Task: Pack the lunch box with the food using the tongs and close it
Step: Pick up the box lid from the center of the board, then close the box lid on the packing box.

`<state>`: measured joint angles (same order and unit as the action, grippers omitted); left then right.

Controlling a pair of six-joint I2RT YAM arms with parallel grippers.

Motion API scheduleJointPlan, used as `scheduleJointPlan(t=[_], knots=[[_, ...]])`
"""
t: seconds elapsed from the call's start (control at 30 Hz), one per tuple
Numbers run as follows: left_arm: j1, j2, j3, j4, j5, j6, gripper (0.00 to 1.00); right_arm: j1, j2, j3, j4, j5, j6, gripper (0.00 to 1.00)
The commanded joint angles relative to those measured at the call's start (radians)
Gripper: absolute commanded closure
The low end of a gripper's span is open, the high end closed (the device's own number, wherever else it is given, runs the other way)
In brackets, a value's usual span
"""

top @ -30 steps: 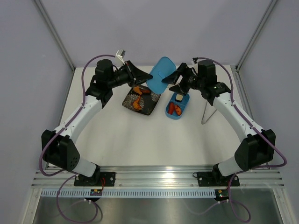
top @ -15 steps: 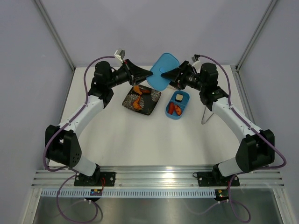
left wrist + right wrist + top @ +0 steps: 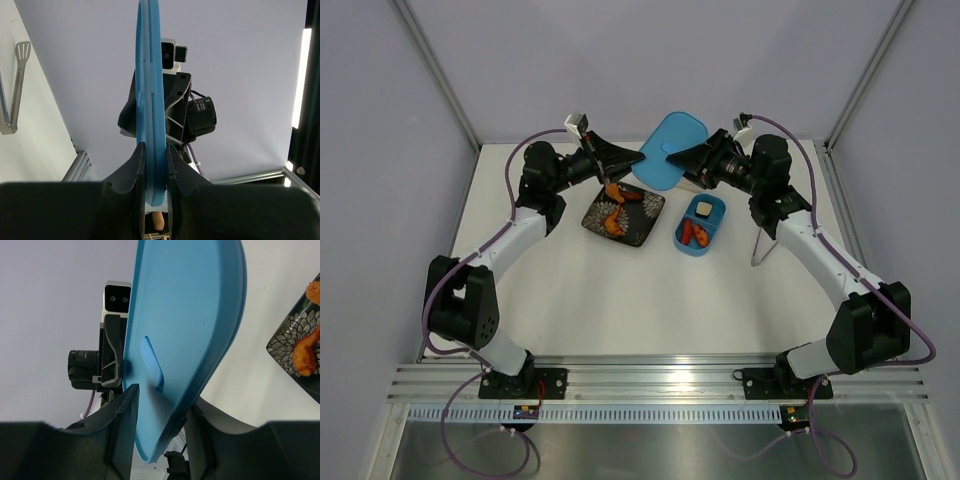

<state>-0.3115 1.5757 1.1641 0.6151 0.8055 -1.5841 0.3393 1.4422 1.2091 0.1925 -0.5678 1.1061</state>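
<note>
The blue lid (image 3: 676,140) hangs in the air above the back of the table, tilted on edge. My left gripper (image 3: 642,161) is shut on its left rim; in the left wrist view the lid (image 3: 150,95) stands edge-on between the left gripper's (image 3: 154,148) fingers. My right gripper (image 3: 673,157) is closing on the opposite side, and its own view shows the lid (image 3: 192,310) between the right gripper's (image 3: 162,396) pads. The lunch box (image 3: 686,243) sits open below with food (image 3: 692,232) and a beige block (image 3: 703,208) inside. The tongs (image 3: 763,241) lie on the table at the right.
A black patterned plate (image 3: 638,232) left of the lunch box holds more orange food pieces (image 3: 612,224); two (image 3: 306,354) show at the right edge of the right wrist view. The tongs (image 3: 12,90) also show far left in the left wrist view. Frame posts stand at the back corners.
The right gripper swung up to the lid and its jaws are closing onto it. The lid rose and shifted slightly toward the back. The left gripper kept its grip.
</note>
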Motion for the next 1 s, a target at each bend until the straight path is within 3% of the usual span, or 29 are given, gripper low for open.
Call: scheduleJointPlan(t=[0.0, 0.07, 0.3, 0.33, 0.43, 0.47, 0.5, 0.57, 0.6, 0.77, 0.97], knots=[[0.017, 0.007, -0.007, 0.098, 0.018, -0.03, 1.0, 0.003, -0.063, 0.024, 0.042, 0.002, -0.012, 0.56], [0.023, 0.013, -0.003, 0.1, 0.02, -0.033, 1.0, 0.003, -0.068, 0.018, 0.045, 0.008, -0.011, 0.59], [0.026, 0.029, 0.016, 0.081, 0.027, -0.025, 1.0, 0.003, -0.051, 0.04, 0.056, 0.006, -0.009, 0.86], [0.026, 0.027, 0.017, 0.072, 0.031, -0.019, 1.0, 0.003, -0.051, 0.044, 0.051, 0.006, -0.008, 0.97], [0.026, 0.026, 0.037, 0.009, 0.046, 0.024, 0.99, 0.003, -0.049, 0.056, 0.022, 0.006, -0.023, 1.0], [0.026, 0.023, 0.046, -0.021, 0.052, 0.064, 0.9, 0.003, -0.048, 0.064, 0.006, 0.009, -0.032, 1.0], [0.026, 0.018, 0.061, -0.087, 0.052, 0.091, 0.61, 0.001, -0.048, 0.084, -0.051, 0.012, -0.058, 1.0], [0.026, -0.005, 0.078, -0.159, 0.04, 0.178, 0.26, -0.008, -0.045, 0.107, -0.109, 0.01, -0.084, 1.0], [0.028, -0.011, 0.092, -0.251, 0.035, 0.215, 0.02, -0.026, -0.043, 0.128, -0.17, 0.006, -0.103, 1.0], [0.052, -0.068, 0.18, -0.559, -0.029, 0.456, 0.01, -0.117, -0.003, 0.204, -0.442, -0.068, -0.169, 1.0], [0.084, -0.112, 0.223, -0.791, -0.117, 0.646, 0.01, -0.238, 0.082, 0.222, -0.734, -0.203, -0.336, 1.0]])
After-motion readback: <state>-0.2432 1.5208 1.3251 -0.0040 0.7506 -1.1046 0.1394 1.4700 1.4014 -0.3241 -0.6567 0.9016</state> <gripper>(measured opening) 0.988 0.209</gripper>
